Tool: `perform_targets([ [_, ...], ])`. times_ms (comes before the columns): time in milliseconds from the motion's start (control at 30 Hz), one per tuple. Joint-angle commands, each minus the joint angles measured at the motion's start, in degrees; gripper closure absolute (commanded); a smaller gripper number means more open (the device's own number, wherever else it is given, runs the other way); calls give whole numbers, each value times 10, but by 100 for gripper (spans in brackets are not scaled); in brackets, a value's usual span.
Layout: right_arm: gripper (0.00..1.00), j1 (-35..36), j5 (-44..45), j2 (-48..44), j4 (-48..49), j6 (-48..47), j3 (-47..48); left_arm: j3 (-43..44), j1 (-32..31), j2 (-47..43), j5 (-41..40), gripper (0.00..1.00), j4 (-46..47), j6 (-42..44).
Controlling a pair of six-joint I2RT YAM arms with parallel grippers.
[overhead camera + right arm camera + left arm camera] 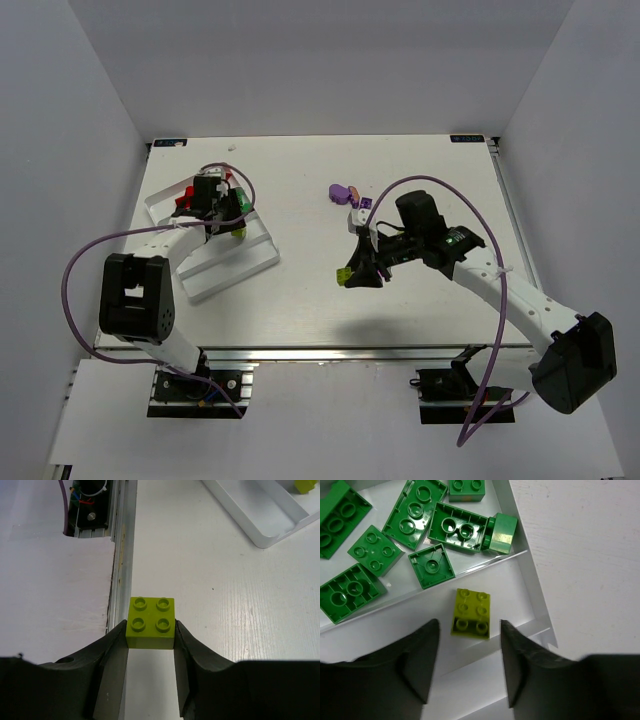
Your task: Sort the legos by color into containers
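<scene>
1. Lego of yellow-green [151,622], a square four-stud piece, is clamped by its side faces in the right gripper [150,635]. It sits studs up, well apart from the white tray [228,268].
2. We judge the step in hand to be carrying this piece to the tray. To do it well, we should grip firmly and raise the piece high enough to pass the tray's rim. We should then lower it close to the floor before parting the jaws, so it does not bounce over a ridge.
3. Its proper place looks to be the tray compartment where a second yellow-green lego [470,614] lies. A ridge separates that compartment from the one holding the green legos [457,527].
4. Over that very compartment hangs the left gripper [468,637], jaws parted and touching nothing. The second piece shows between the two fingers, apart from both. We would want this arm out of the tray before the right one arrives.
5. The clamped piece hangs well above the table [235,610].
</scene>
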Motion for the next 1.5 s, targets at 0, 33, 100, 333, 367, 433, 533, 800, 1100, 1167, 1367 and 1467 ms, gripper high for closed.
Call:
perform_targets([
  [0, 100, 5, 11, -3, 19, 5, -3, 22, 3, -5, -10, 35, -13, 1],
  [33, 100, 8, 18, -1, 20, 4, -2, 23, 3, -8, -9, 32, -16, 1],
  [100, 100, 19, 40, 9, 21, 1, 3, 22, 3, -12, -9, 25, -18, 0],
  [333, 100, 74, 134, 109, 12, -27, 86, 12, 3, -98, 3, 18, -10, -5],
  [367, 100, 80, 166, 127, 9, -33, 104, 5, 3, -120, 0, 18, -3, -4],
  [433, 100, 90, 193, 190, 2, -50, 147, -16, 3, -166, 3, 18, 22, 5],
  [533, 100, 100, 240, 298, -27, -63, 268, -36, 3, -253, -7, 18, 44, 22],
  [800, 100, 176, 352, 581, -107, -71, 641, -90, 4, -413, -71, 18, 89, 28],
  [1100, 100, 200, 379, 639, 118, 53, 616, -98, 4, -436, -84, 18, 93, 29],
  [1167, 100, 200, 379, 662, 120, 67, 653, -98, 4, -433, -86, 18, 92, 30],
  [1367, 88, 201, 405, 696, 132, 91, 683, -102, 4, -433, -86, 18, 94, 32],
  [1467, 75, 201, 413, 713, 133, 88, 702, -102, 4, -433, -81, 18, 96, 33],
])
